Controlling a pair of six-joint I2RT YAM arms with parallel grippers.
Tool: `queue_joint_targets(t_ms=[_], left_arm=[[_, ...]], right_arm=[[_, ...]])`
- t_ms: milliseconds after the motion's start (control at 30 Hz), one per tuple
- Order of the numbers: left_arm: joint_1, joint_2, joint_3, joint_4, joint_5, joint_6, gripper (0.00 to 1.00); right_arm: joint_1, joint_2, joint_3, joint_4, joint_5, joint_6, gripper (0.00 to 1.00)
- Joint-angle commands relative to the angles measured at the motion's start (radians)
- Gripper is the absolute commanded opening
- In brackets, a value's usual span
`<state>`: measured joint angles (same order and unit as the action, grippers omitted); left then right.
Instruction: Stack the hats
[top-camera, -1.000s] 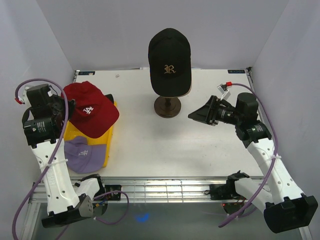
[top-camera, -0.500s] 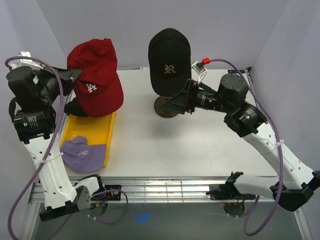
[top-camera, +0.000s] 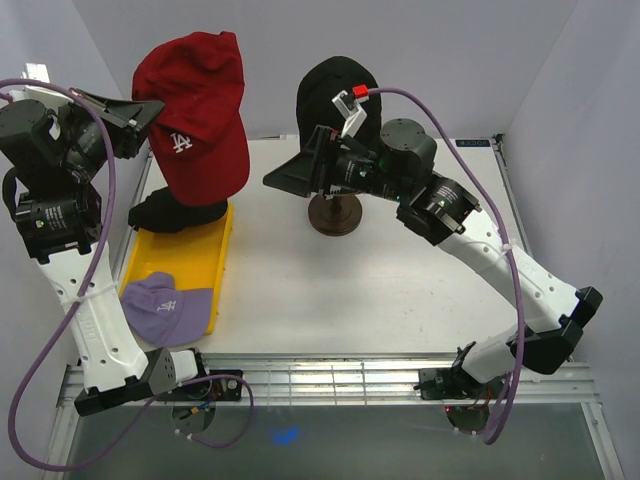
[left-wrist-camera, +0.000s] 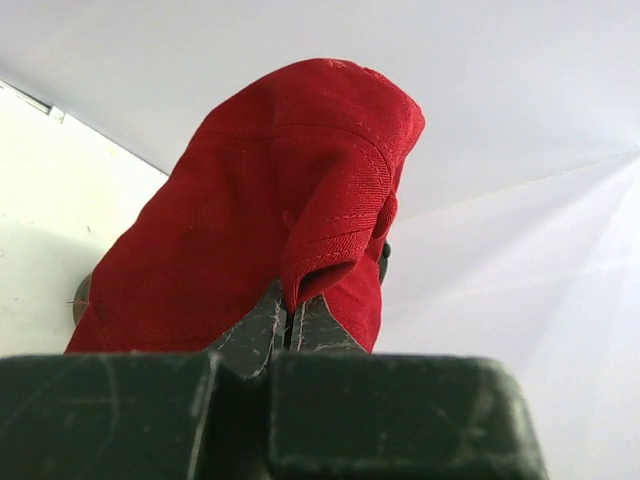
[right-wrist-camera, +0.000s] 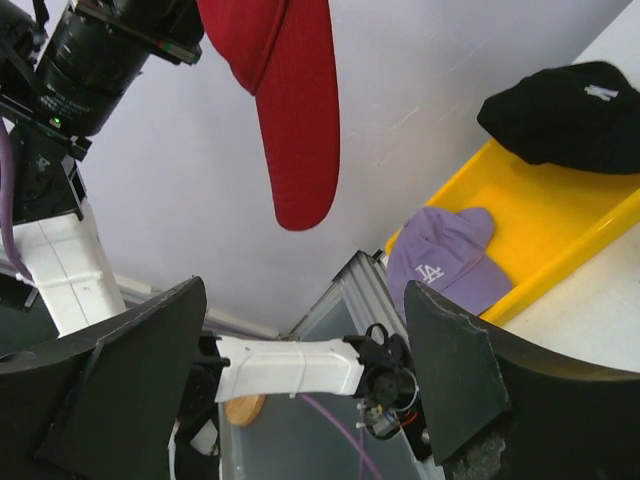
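One red hat (top-camera: 195, 110) hung pinched by edge in clenched jaws of left gripper (left-wrist-camera: 290, 308), high over yellow tray (top-camera: 205, 262); right gripper (right-wrist-camera: 300, 335) gaped empty, its arm hiding front of far black hat (top-camera: 325, 88)

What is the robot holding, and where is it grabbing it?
The left hand pinches the red hat by its fabric edge; the right hand holds nothing.
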<state>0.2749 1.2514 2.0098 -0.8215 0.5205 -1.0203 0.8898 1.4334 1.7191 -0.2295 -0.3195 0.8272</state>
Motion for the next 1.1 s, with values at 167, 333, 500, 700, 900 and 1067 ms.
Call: queue_joint_targets(t_ms=[167,333,500,700,900,1067], left_arm=[[0.004,0.014,0.032,0.071,0.036,-0.118,0.00],[0.004,0.032,0.040,0.071,0.055,-0.124,0.00],[0.001,0.039,0.040,0.076,0.065,-0.123,0.00],[-0.005,0.045,0.032,0.078,0.073,-0.118,0.00],[-0.014,0.049,0.029,0.079,0.073,-0.112,0.00],[-0.022,0.045,0.014,0.085,0.076,-0.103,0.00]], right_arm=[[0.040,0.102,0.128,0.151,0.128,-0.066,0.87],[0.049,0.173,0.196,0.203,0.122,-0.071,0.88],[0.058,0.258,0.283,0.209,0.115,-0.069,0.87],[0.066,0.341,0.399,0.190,0.099,-0.051,0.86],[0.069,0.352,0.393,0.219,0.097,-0.030,0.72],[0.069,0.355,0.399,0.217,0.097,-0.016,0.44]])
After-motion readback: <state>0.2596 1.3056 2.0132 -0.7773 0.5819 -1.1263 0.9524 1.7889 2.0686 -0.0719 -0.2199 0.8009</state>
